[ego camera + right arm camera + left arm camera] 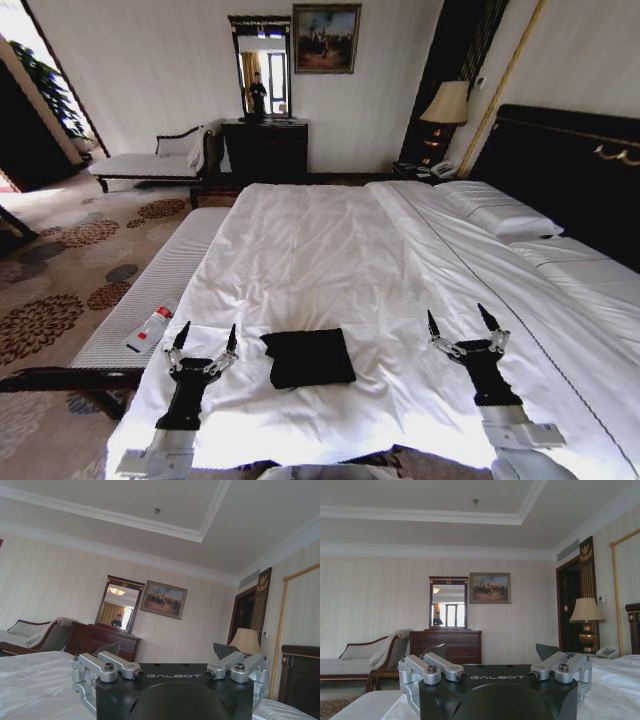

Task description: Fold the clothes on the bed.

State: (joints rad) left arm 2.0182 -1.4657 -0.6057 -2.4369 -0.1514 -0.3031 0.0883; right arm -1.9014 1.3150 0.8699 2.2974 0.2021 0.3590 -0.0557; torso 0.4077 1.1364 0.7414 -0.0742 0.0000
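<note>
I saw the black T-shirt folded small near the foot of the bed, left gripper and right gripper both spread wide, holding nothing, either side of it

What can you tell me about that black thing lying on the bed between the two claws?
It is a black T-shirt of soft fabric, already folded into a compact, roughly square bundle with slightly uneven edges. It lies flat on the white bed near the foot edge, between the open left gripper and open right gripper; neither touches it. No lettering shows.
</note>
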